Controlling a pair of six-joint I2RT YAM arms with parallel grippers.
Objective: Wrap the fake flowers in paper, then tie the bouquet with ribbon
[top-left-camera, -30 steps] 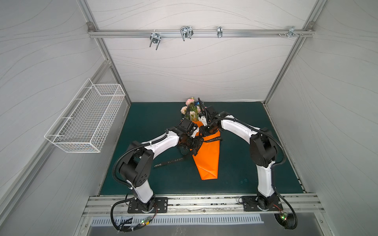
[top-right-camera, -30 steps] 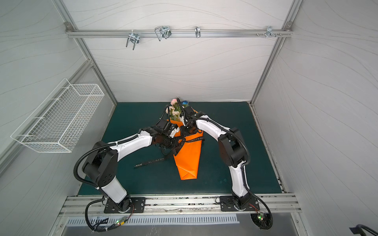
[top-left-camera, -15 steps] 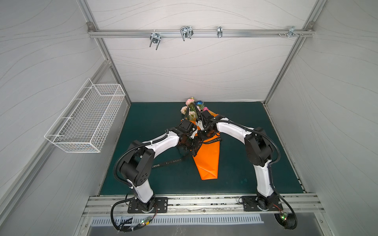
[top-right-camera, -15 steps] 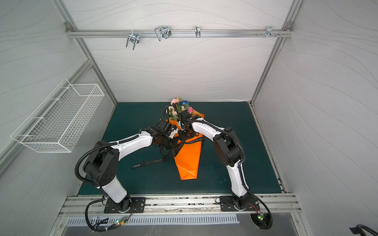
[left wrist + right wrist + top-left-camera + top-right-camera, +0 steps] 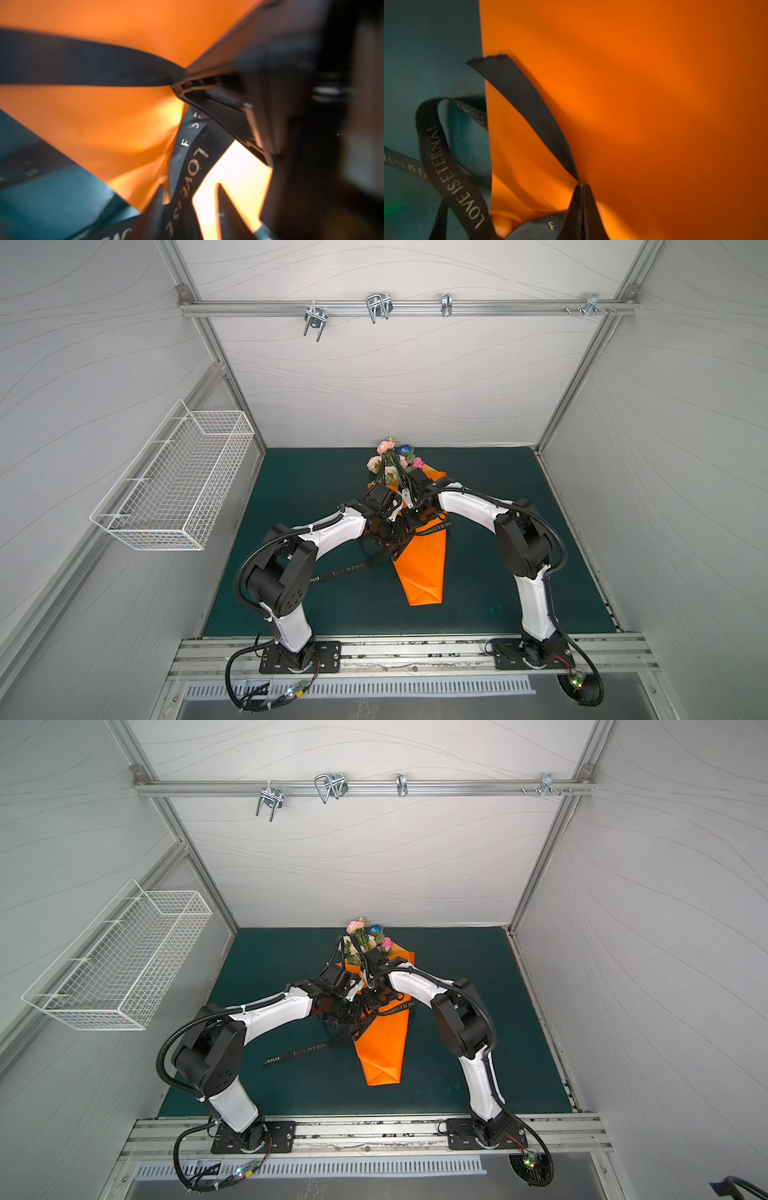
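Our right gripper [image 5: 581, 191] was clamped on the black ribbon with white lettering [image 5: 527, 108] at lower centre. Our left gripper [image 5: 190, 197] stood parted around it. The bouquet of pink, cream and blue fake flowers [image 5: 392, 458] lay upper-centre in the orange wrapping paper cone [image 5: 422, 568]. We judged that a hard pull might slip the loose ribbon or crumple the paper.

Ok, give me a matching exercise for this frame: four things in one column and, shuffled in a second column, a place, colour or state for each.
Things
1. bouquet of fake flowers
2. wrapping paper
3. wire basket
4. right gripper

Descriptions
A. hung on the side wall at the robot's left
B. shut on the black ribbon
C. blooms at the far end, nearest the back wall
D. orange, lying on the green mat

Pairs: 1-C, 2-D, 3-A, 4-B
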